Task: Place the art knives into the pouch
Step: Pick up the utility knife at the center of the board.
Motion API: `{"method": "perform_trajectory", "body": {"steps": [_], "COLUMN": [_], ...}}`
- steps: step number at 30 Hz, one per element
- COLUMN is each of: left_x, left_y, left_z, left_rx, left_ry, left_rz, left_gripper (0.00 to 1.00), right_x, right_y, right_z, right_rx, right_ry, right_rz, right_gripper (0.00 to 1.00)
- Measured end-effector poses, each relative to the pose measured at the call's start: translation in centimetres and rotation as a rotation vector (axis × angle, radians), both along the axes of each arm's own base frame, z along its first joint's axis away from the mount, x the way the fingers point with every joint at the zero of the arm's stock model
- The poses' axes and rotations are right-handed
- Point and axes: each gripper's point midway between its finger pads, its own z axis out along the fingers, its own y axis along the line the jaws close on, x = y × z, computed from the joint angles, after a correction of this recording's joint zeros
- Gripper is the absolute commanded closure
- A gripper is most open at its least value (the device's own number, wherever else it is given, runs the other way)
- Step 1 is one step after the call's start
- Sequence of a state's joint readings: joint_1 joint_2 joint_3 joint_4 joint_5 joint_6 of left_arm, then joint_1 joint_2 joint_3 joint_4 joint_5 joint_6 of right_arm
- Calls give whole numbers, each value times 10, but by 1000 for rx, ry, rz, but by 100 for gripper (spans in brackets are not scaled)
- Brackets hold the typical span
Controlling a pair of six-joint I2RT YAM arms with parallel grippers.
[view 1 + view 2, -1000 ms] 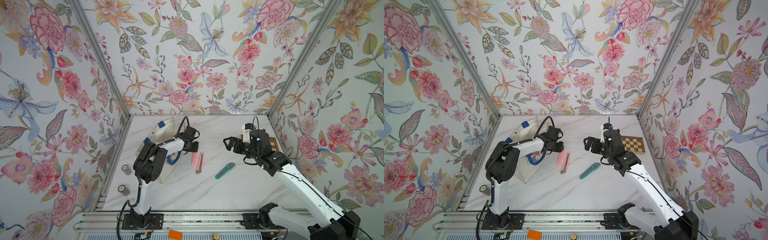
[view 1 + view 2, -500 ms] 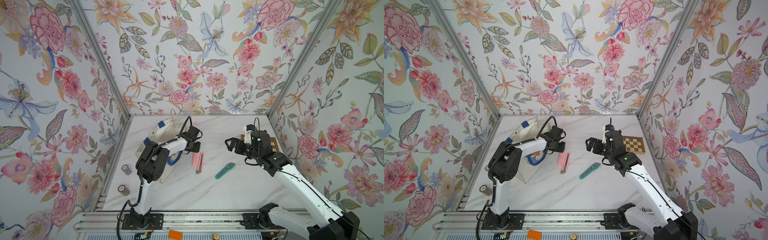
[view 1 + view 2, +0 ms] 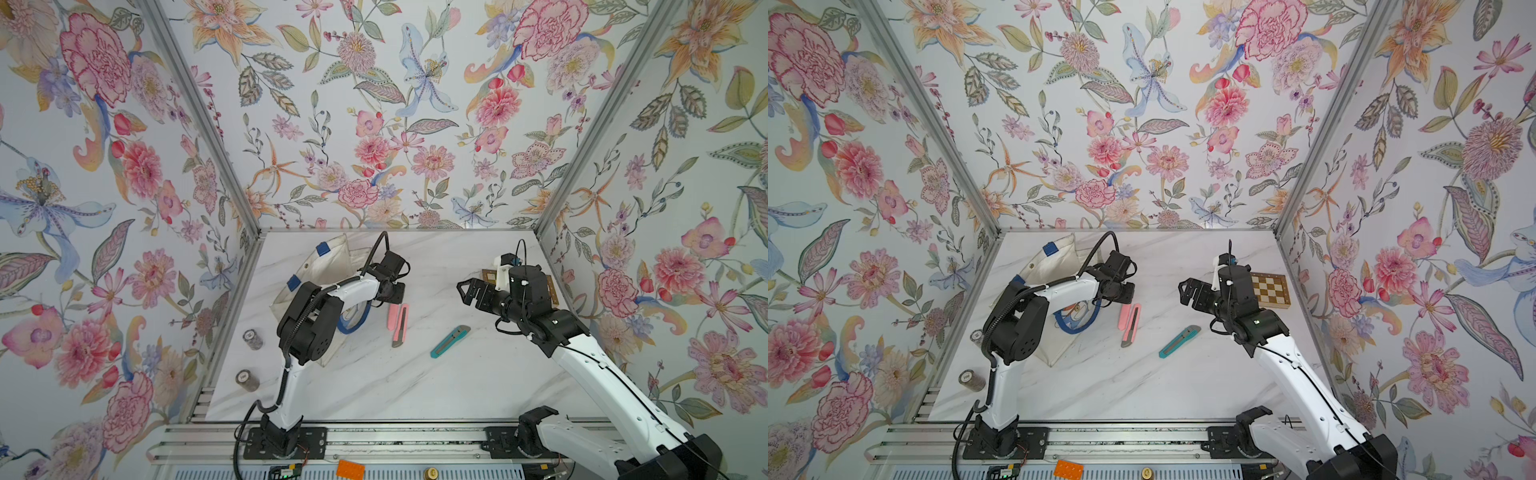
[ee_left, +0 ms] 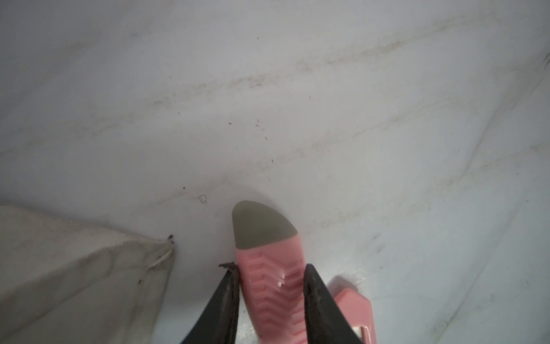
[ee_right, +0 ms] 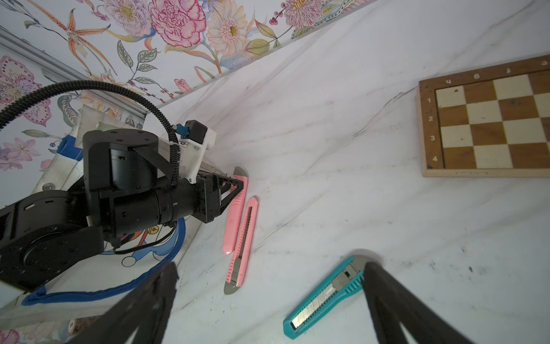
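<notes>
Since a second ago the left gripper (image 4: 269, 265) has slid a little rightward in both top views, still over the pink knives; the right gripper has shifted a little too.

At the left of the marble table (image 3: 374, 386), the pouch (image 3: 328, 266) lies flat. It is off-white canvas with blue tabs and a blue looped handle, partly under the left arm.

Just right of it lies the art knife (image 3: 392, 316), a slim pink body with ribbed chevrons and a rounded grey end. It lies flat on the marble at centre frame. The left gripper's black fingers (image 4: 315, 295) press against both of its long sides just behind the grey end, clamping it.

A second pink knife (image 3: 401, 324) lies touching it, and a teal knife (image 3: 450, 341) rests apart, lower right.

Further right, the right gripper (image 3: 463, 294) hangs spread wide and empty, in front of a chessboard (image 3: 1271, 291).
</notes>
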State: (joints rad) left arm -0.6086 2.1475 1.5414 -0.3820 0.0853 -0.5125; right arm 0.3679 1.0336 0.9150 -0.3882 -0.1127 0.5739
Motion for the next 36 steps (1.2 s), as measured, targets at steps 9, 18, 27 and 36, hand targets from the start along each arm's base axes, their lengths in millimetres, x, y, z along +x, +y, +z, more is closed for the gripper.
{"method": "perform_trajectory", "body": {"steps": [9, 18, 27, 36], "left_x": [-4, -2, -5, 19], "left_y": [-4, -3, 7, -5], "left_z": [-8, -7, 0, 123], "left_rx": [38, 62, 128, 67], "left_ry": [8, 6, 22, -165], "left_rz": [-8, -6, -11, -39], "left_gripper": [67, 86, 91, 92], "right_x": [2, 5, 4, 10], "right_y": [-7, -13, -6, 3], "right_z": [0, 0, -5, -5], "right_rx": [12, 29, 49, 82], "right_ry": [5, 11, 26, 26], "right_rz": [-12, -22, 12, 34], "right_gripper": [1, 1, 1, 1]}}
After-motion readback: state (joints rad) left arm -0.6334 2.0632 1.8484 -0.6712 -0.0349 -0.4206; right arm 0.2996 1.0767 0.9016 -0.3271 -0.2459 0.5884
